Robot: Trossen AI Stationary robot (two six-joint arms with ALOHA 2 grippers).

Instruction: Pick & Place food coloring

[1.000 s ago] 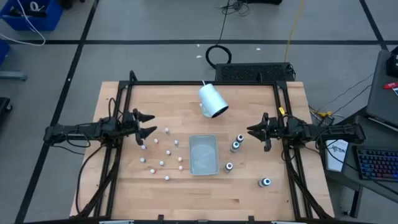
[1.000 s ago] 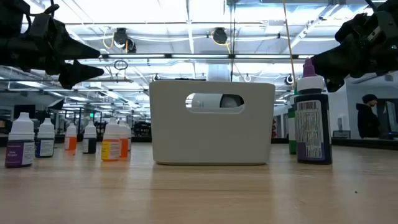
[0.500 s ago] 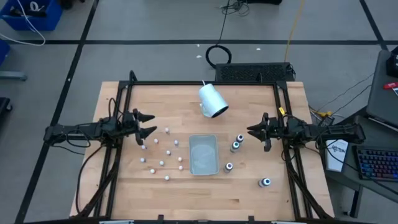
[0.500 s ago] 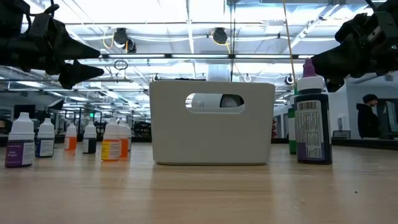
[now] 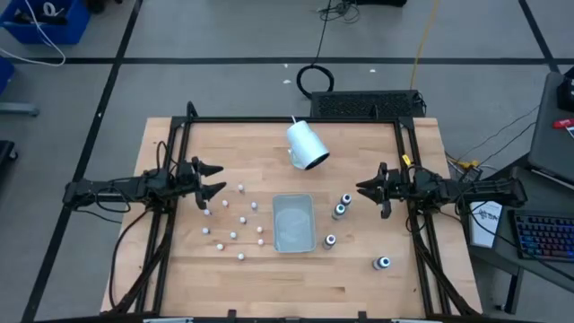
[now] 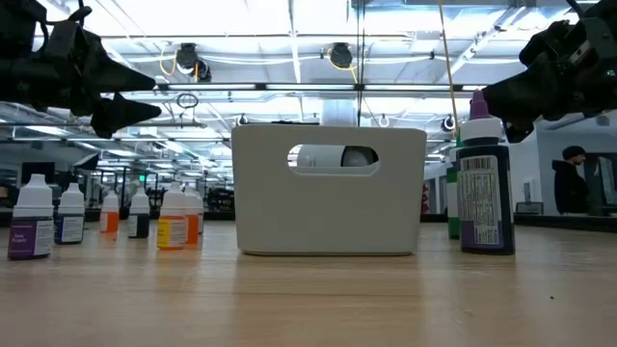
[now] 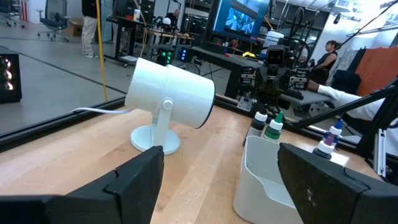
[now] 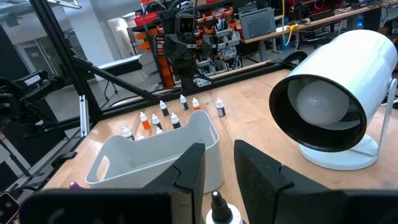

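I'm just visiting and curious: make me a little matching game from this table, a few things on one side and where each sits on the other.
Things:
1. white lamp
2. grey tray
3. small whitish bottles
4. larger dark bottles

Places:
A. middle of the table
B. far side of the table, behind the tray
C. between the tray and the right gripper
D. between the tray and the left gripper

Pairs: 1-B, 2-A, 3-D, 4-C
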